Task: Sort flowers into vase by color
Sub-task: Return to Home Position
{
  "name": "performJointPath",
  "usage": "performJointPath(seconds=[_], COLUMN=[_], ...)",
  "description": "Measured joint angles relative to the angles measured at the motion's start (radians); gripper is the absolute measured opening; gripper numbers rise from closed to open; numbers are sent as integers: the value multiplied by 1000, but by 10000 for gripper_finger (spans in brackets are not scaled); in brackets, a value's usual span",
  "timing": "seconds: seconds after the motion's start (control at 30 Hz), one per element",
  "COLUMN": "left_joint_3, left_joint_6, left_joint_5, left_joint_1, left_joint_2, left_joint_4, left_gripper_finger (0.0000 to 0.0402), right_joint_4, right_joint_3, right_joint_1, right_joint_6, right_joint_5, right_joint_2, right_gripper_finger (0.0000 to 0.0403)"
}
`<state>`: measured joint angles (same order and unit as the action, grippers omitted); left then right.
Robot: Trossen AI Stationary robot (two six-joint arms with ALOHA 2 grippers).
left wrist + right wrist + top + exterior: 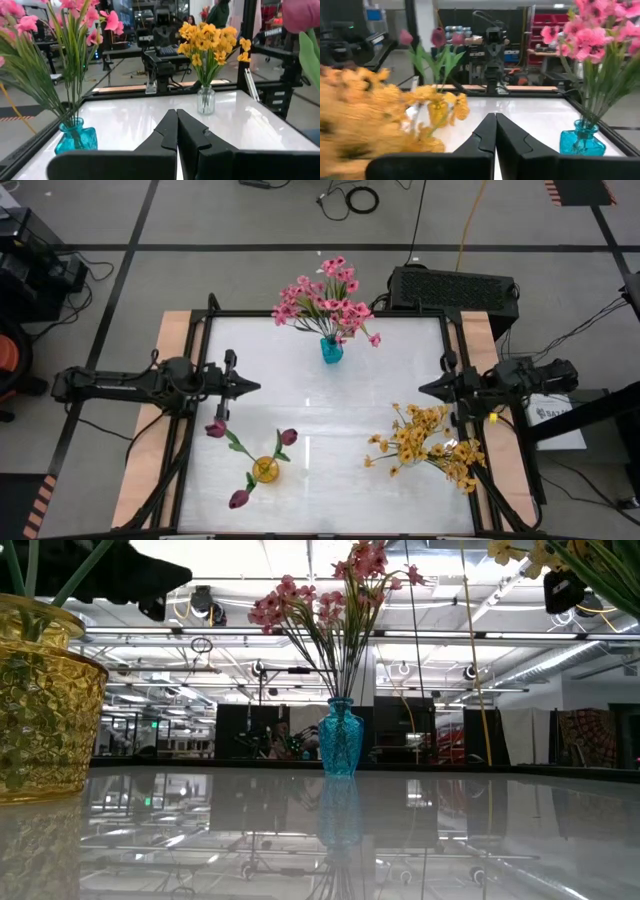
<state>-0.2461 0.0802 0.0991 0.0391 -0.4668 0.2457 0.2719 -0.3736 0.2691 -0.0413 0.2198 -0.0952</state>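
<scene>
**Pink flowers** (325, 300): spray standing in a blue vase (331, 350) at the middle of the far edge of the surface (330, 405).

**Yellow flowers** (425, 442): bunch in a clear vase (205, 100) by the right edge, toward the near right corner.

**Dark red tulips** (288, 437): three buds splayed from a yellow vase (265, 470) near the near edge, left of middle.

**Handling:** the stems look light, thin and springy, and the blossoms soft and easily crushed. The bare stalk below the leaves is probably the best place to take hold. The vases appear to be glass and are likely to tip under a sideways pull.

**Left gripper** (255, 387): at the left edge, arm folded low, pointing level across the surface. Its fingers are pressed together and empty.

**Right gripper** (425, 389): at the right edge just beside the yellow bunch, mirroring the left and facing it. Its fingers are together, holding nothing.
</scene>
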Motion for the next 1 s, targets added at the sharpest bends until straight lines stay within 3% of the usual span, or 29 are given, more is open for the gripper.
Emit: performJointPath(seconds=[0.3,1.0], left_joint_3=[75,217], left_joint_6=[-48,-101], left_joint_5=[-28,-50], left_joint_1=[0,-1], left_joint_2=[28,27], left_joint_4=[35,215], left_gripper_finger=[0,0], right_joint_4=[-189,-494], right_joint_3=[150,361], right_joint_1=[0,0], right_joint_6=[36,34], right_joint_5=[70,72], right_joint_2=[0,-1], right_gripper_finger=[0,0])
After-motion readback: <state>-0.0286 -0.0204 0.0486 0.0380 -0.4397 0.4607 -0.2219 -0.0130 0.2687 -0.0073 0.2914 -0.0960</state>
